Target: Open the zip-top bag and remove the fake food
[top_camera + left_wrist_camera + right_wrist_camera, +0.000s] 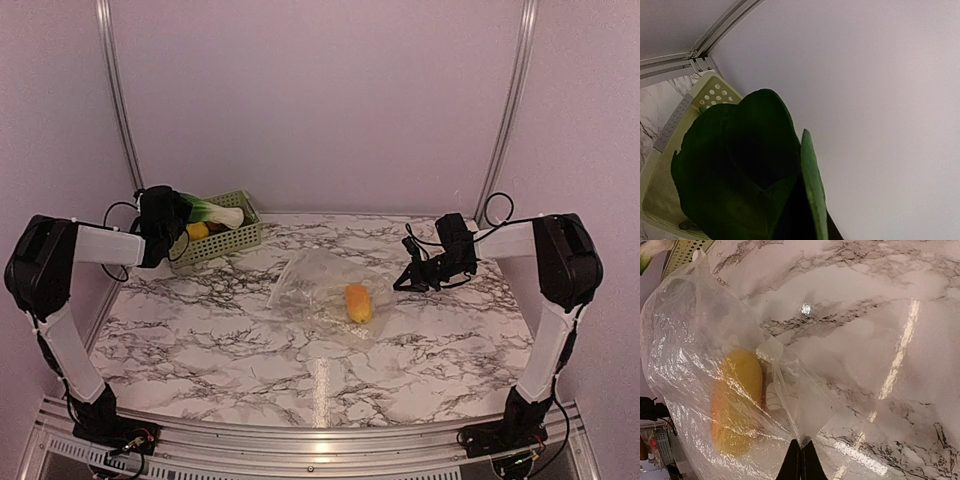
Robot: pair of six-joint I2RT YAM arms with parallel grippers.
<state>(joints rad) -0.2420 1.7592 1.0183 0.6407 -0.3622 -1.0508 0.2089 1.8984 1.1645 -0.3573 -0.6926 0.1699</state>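
The clear zip-top bag (310,275) lies mid-table with a yellow-orange fake food (358,302) inside it. My right gripper (402,284) is shut on the bag's right corner. In the right wrist view its black tips (801,450) pinch that corner, with the bag (685,315) and the yellow food (735,400) just beyond. My left gripper (172,228) is over the light green basket (228,243), part open at the leaves of a green-and-white toy vegetable (212,212). The vegetable's dark leaves (740,165) fill the left wrist view and hide the fingers.
The basket at the back left also holds a yellow toy (197,230). Its perforated rim (677,117) shows under the leaves in the left wrist view. Walls and aluminium posts stand close behind the basket. The marble table (250,350) stretches toward the front.
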